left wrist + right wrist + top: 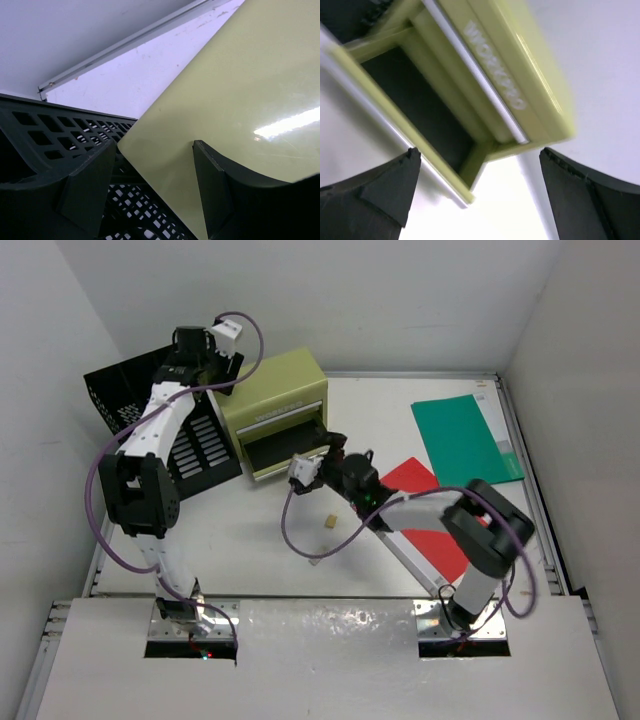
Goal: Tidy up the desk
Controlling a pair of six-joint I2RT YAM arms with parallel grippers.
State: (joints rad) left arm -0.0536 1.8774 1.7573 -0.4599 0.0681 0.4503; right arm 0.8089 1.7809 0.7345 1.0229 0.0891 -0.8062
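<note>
White desk [260, 560] fills the overhead view. An olive drawer box [275, 400] sits upper centre, its lower drawer [283, 452] pulled out toward the right gripper [322, 452], just lower right of it. A small tan block [328, 523] lies on bare desk below that gripper. Left wrist view: left gripper [150, 165] spread over the box's corner, beside a black basket [60, 135]. Right wrist view: fingers [375, 190] wide apart, empty; the drawer's mouth straight ahead, running upper left to lower right.

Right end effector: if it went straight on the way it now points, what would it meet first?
Probably the pulled-out drawer of the olive-green rectangular drawer box, just ahead of the right end effector; depth unclear.
</note>
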